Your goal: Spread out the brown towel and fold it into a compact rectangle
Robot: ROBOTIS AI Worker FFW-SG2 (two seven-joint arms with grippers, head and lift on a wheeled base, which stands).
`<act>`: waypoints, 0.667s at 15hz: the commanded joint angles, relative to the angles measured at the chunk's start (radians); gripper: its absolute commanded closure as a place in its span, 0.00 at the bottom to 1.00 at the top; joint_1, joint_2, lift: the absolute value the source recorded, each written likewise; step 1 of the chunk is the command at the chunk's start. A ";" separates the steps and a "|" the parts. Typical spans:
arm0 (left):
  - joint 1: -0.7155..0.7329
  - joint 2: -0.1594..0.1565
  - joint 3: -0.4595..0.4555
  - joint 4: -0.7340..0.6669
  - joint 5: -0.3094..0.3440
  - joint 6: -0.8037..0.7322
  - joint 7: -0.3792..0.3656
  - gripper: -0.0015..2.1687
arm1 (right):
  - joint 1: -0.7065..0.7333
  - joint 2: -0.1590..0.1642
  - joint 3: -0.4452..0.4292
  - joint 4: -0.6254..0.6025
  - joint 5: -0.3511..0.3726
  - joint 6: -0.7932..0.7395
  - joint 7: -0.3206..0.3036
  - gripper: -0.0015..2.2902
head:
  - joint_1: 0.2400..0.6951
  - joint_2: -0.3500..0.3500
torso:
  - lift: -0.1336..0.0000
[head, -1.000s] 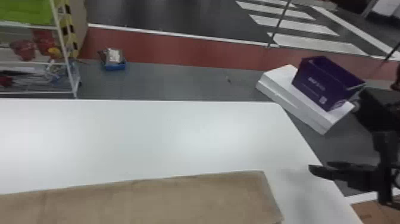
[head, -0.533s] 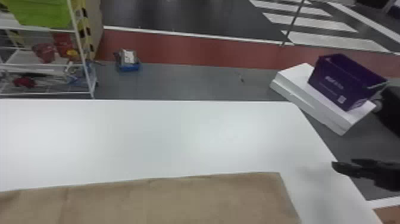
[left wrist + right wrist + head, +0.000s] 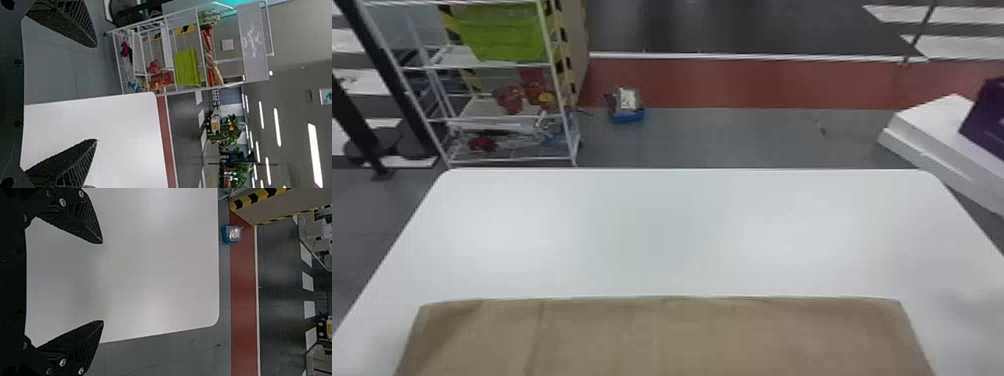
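In the head view, the brown towel (image 3: 712, 340) lies flat across the bottom of the frame, cut off by its lower edge, on the white table (image 3: 662, 230); a wire rack (image 3: 559, 85) stands upper left. In the left wrist view, the left gripper (image 3: 96, 93) has its fingers spread at the frame's left, the green basket (image 3: 187, 67) at upper middle. In the right wrist view, the right gripper's (image 3: 103, 282) fingers are also wide apart at the left, with a blue container (image 3: 226, 234) at upper right.
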 commanded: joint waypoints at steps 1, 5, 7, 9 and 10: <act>0.036 -0.029 -0.019 -0.065 0.059 0.198 0.013 0.01 | 0.000 -0.002 -0.004 0.001 0.002 -0.003 0.000 0.08 | 1.00 0.49 | 0.07; 0.077 -0.043 -0.031 -0.119 0.110 0.422 0.024 0.03 | 0.011 -0.005 -0.006 0.014 0.002 -0.028 0.000 0.08 | 1.00 0.40 | 0.07; 0.077 -0.041 -0.039 -0.130 0.088 0.477 0.048 0.04 | 0.012 -0.024 0.002 0.027 0.009 -0.031 0.000 0.08 | 1.00 0.38 | 0.07; 0.077 -0.044 -0.039 -0.130 0.068 0.465 0.090 0.03 | 0.009 -0.045 0.013 0.035 0.013 -0.037 0.003 0.08 | 1.00 0.37 | 0.07; 0.076 -0.043 -0.037 -0.130 0.067 0.459 0.103 0.03 | 0.003 -0.047 0.013 0.041 0.011 -0.055 0.006 0.08 | 1.00 0.37 | 0.07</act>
